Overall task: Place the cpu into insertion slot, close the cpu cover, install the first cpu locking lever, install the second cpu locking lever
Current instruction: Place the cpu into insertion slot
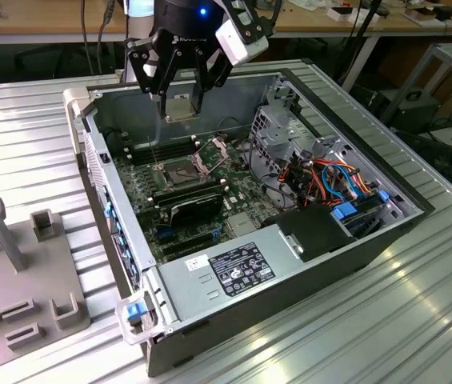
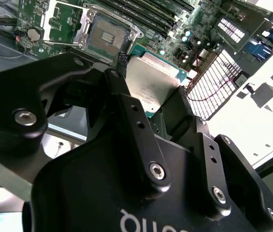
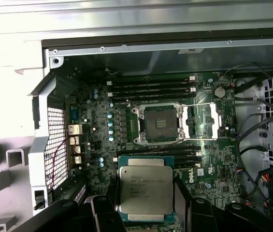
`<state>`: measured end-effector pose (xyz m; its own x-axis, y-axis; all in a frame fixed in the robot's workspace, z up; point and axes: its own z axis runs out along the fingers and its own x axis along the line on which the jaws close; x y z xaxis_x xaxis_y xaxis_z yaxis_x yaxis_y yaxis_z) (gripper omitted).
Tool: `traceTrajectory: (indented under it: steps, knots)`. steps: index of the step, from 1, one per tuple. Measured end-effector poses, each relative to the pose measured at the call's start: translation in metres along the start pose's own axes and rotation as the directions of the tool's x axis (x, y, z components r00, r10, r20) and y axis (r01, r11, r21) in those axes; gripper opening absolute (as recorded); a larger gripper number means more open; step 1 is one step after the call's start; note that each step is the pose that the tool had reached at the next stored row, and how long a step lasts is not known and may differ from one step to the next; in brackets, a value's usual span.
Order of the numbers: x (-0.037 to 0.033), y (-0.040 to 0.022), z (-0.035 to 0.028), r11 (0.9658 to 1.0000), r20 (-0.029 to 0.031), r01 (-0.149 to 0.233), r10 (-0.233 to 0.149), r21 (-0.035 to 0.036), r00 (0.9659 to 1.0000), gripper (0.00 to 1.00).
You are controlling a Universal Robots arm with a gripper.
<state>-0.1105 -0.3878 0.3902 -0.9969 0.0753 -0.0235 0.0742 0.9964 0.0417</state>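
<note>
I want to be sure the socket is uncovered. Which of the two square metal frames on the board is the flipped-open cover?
The cover: green board shows through its window. The socket beside it frames a dark pin field.

Silver-grey cpu point(image 3: 145, 189) with green rim, dark insertion slot point(image 3: 157, 123), green motherboard point(image 3: 225, 154)

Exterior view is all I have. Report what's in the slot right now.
Observer: Nothing. In the first wrist view the slot shows a bare pin field.
Operator: Confirm the cover is out of the way.
Observer: It is. The cover lies flipped open beside the slot, with the board visible through its window.
Operator: Check the grip on the cpu.
Observer: The end effector pinches the cpu by two opposite edges, metal top toward that camera.
</note>
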Motion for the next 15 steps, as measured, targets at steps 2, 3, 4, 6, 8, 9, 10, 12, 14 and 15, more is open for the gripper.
traceTrajectory:
  steps: [2, 3, 4, 6, 8, 9, 10, 12, 14, 15]
  knots:
    - [0.0, 0.0, 0.0, 1.0, 0.0, 0.0, 0.0, -0.0001, 1.0, 0.54]
    - [-0.0001, 0.0, 0.0, 1.0, 0.0, 0.0, 0.0, 0.0, 1.0, 0.54]
    - [-0.0001, 0.0, 0.0, 1.0, 0.0, 0.0, 0.0, 0.0, 1.0, 0.54]
    - [-0.0001, 0.0, 0.0, 1.0, 0.0, 0.0, 0.0, -0.0001, 1.0, 0.54]
    - [-0.0012, 0.0002, 0.0004, 1.0, 0.0001, 0.0, 0.0, -0.0002, 1.0, 0.54]
    - [-0.0015, 0.0003, 0.0004, 1.0, 0.0, 0.0, 0.0, -0.0001, 1.0, 0.54]
    - [-0.0026, 0.0006, 0.0006, 1.0, 0.0, 0.0, 0.0, 0.0, 1.0, 0.54]
    - [-0.0048, 0.0017, 0.0009, 1.0, 0.0, 0.0, 0.0, 0.0, 1.0, 0.54]
    - [-0.0067, 0.004, 0.0013, 1.0, 0.0, 0.0, 0.0, 0.0003, 1.0, 0.54]
    - [-0.007, 0.0045, 0.0015, 1.0, 0.0001, 0.0, 0.0, 0.0004, 1.0, 0.54]
